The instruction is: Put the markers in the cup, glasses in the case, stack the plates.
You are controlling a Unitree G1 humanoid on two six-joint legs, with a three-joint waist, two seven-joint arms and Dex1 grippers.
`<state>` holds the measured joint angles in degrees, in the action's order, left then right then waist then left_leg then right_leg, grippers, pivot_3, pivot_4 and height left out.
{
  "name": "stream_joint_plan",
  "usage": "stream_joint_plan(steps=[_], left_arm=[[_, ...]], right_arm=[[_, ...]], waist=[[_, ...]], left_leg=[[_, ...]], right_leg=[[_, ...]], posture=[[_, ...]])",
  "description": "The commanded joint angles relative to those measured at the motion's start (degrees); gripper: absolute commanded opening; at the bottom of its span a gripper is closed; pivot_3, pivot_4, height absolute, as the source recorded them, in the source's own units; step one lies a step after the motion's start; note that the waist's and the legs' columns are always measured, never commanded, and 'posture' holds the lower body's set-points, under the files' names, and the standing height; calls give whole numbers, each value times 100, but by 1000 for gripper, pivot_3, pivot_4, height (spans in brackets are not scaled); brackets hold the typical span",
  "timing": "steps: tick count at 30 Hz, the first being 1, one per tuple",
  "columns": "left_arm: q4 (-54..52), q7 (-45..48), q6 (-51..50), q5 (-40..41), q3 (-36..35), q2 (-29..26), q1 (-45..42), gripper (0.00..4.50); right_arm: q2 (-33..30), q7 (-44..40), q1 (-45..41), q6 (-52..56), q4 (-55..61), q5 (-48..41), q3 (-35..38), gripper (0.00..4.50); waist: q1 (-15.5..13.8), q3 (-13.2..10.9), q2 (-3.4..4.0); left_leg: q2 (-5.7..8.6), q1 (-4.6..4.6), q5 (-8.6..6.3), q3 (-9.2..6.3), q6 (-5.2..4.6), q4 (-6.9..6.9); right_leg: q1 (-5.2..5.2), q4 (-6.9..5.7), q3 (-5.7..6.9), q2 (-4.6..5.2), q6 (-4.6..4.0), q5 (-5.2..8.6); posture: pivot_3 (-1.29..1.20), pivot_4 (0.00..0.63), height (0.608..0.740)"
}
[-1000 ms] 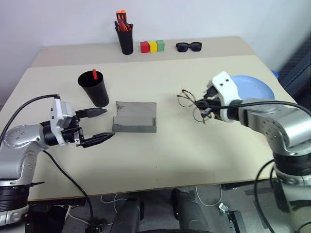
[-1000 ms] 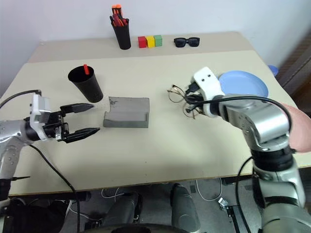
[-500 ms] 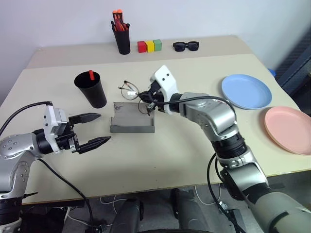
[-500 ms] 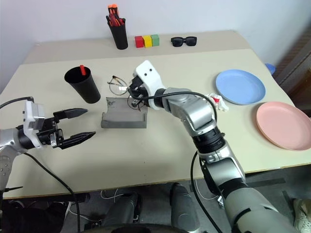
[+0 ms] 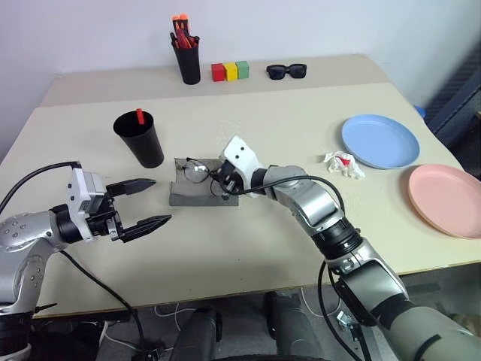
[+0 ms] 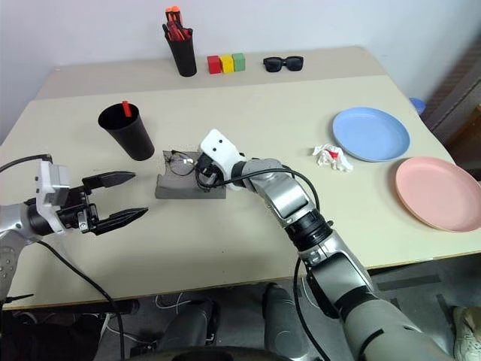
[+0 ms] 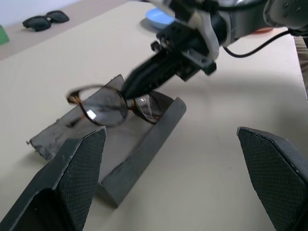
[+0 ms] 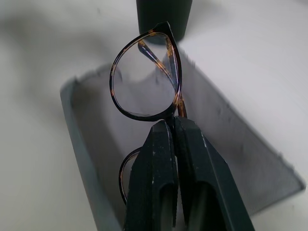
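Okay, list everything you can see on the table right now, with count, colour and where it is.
Glasses: one, dark wire rims, over the open case, held by the right tool.
Case: one, grey, open, table middle.
Cup: one, black, behind the case to its left.
Marker: one, red end, standing in the cup.
Pen holder: one, black, orange-red-capped pens in it, far edge.
Blocks: three, red, yellow, green, beside the holder.
Sunglasses: one, black, far edge.
Plates: two, light blue and salmon pink, right side, apart.
Crumpled wrapper: one, white and red, beside the blue plate.
Left tool: open, near left.
Right tool: shut on the glasses.
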<state>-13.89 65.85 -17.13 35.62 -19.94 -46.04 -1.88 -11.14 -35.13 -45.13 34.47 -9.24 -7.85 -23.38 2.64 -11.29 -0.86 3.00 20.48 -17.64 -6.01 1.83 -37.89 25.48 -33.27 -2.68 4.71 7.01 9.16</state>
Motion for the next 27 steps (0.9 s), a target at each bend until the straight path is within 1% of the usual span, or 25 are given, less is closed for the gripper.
stream_joint_plan(steps=[1, 6, 10, 13, 16, 18, 21, 27], left_arm=[[-62, 10, 72, 38, -70, -77, -114, 4500], [-3, 40, 103, 0, -16, -63, -190, 4500], [16, 27, 144, -29, 29, -39, -221, 4500], [15, 18, 178, -41, 36, -38, -215, 4500], [22, 23, 148, -9, 22, -56, -203, 4500], [30, 15, 135, 3, -1, -62, -192, 4500], [30, 12, 130, 14, -1, -57, -192, 4500], [97, 8, 165, -26, 66, -40, -299, 4500]], right_arm=[[-125, -231, -12, -4, 281, 168, -100, 60], [-356, -599, -23, 102, 367, 247, -185, 60], [-520, -894, -18, -54, 454, 518, -511, 60], [-436, -854, -6, -58, 392, 616, -522, 60], [-436, -1041, -14, -112, 360, 650, -571, 60], [-245, -943, -99, 93, 228, 521, -314, 60], [-169, -987, -153, 188, 218, 493, -174, 906], [-109, -991, -267, 289, 246, 362, 101, 3899]], waist=[[0, 0, 0], [-13, 0, -1], [-4, 1, -1], [-4, 1, -1], [-8, 1, -2], [-5, 1, -2], [-4, 1, -1], [-6, 1, -1]], left_leg=[[0, -1, 0, 0, 0, 0], [0, 0, 0, 0, 0, 0], [0, -1, 0, 0, 0, -1], [0, -2, 0, 0, 0, 0], [0, -1, 0, 0, 0, -1], [0, -2, 0, 0, 0, -1], [0, -2, 0, -1, 0, 0], [0, 0, 0, -1, 0, 0]], right_leg=[[0, 0, 0, 0, 0, 0], [-2, 1, 0, 1, 0, 0], [-2, 1, 0, 1, 0, 0], [-2, 1, 0, 1, 0, 0], [-2, 1, 0, 1, 0, 0], [-3, 1, 0, 1, 0, 0], [-2, 0, 0, 0, 0, 0], [-1, 1, 0, 0, 0, 0]], posture=[[0, 150, 740], [0, 150, 740], [0, 150, 740], [0, 150, 740], [0, 150, 740], [0, 150, 740], [0, 150, 740], [0, 150, 740]])
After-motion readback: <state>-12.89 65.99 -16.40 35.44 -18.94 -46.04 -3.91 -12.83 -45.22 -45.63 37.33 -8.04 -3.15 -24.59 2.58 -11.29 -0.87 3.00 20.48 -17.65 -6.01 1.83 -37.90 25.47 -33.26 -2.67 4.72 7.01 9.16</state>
